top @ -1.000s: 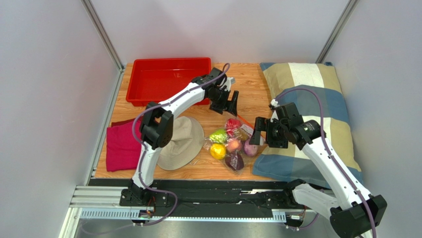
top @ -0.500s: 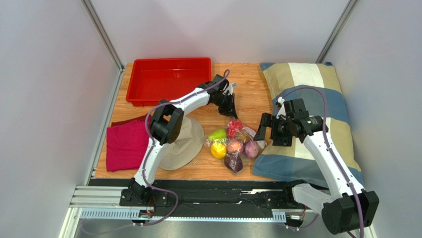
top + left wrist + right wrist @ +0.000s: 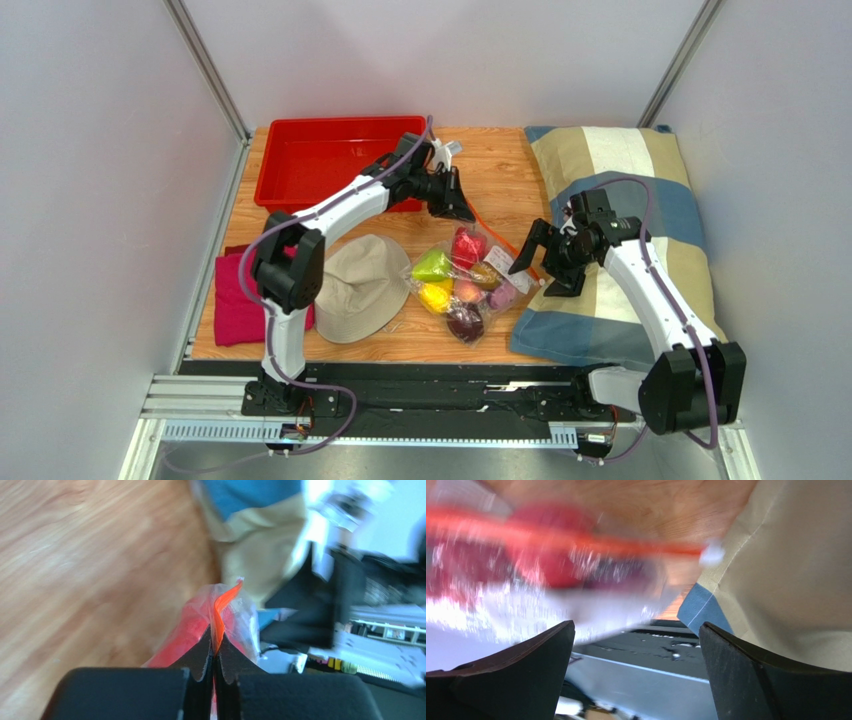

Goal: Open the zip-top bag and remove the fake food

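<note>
The clear zip-top bag (image 3: 470,285) lies mid-table with the fake food inside: a green piece (image 3: 432,265), a red one (image 3: 466,247), a yellow one (image 3: 436,296) and a dark maroon one (image 3: 463,322). My left gripper (image 3: 456,206) is shut on the far end of the bag's orange zipper strip (image 3: 505,245). In the left wrist view the strip (image 3: 223,605) rises from between the closed fingertips (image 3: 216,647), with red food (image 3: 182,635) behind the plastic. My right gripper (image 3: 535,262) stands open just right of the bag. The right wrist view shows it (image 3: 636,626) empty under the blurred strip (image 3: 576,540).
A red tray (image 3: 340,165) stands at the back left. A beige hat (image 3: 365,285) lies left of the bag, and a magenta cloth (image 3: 240,300) beyond it by the left edge. A plaid pillow (image 3: 640,200) covers the right side, under my right arm.
My left gripper shut on the zipper strip and pulled it up toward the back left. The bag slid a little left. My right gripper drew back slightly, still open.
</note>
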You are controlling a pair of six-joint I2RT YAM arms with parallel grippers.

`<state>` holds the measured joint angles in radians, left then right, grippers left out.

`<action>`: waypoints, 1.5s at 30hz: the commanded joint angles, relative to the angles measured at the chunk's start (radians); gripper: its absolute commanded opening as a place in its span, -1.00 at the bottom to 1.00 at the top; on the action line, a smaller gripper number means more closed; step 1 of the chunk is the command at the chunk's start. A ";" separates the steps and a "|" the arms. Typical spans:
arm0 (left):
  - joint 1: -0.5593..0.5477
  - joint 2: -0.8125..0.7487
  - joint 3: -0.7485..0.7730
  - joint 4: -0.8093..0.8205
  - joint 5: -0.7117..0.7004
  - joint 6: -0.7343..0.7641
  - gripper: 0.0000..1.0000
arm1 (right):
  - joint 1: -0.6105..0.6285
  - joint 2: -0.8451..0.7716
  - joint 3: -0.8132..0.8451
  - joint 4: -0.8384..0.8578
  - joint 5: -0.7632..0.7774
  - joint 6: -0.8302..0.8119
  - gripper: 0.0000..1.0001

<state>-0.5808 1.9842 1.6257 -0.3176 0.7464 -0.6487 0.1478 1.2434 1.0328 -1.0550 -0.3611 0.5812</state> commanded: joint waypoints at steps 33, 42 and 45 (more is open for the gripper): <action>-0.102 -0.443 -0.360 0.413 0.056 0.029 -1.00 | -0.031 -0.168 0.179 -0.306 0.203 0.675 0.64; -0.129 -0.459 -0.342 0.417 0.057 0.021 -1.00 | -0.045 -0.065 0.013 -0.106 0.028 0.635 0.54; -0.137 -0.482 -0.360 0.411 0.059 0.037 -1.00 | -0.047 -0.058 -0.010 -0.071 0.070 0.635 0.23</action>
<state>-0.6987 1.5799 1.2629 0.0483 0.7841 -0.6479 0.1059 1.1980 1.0344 -1.1984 -0.2890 1.2263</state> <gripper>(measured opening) 0.000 0.710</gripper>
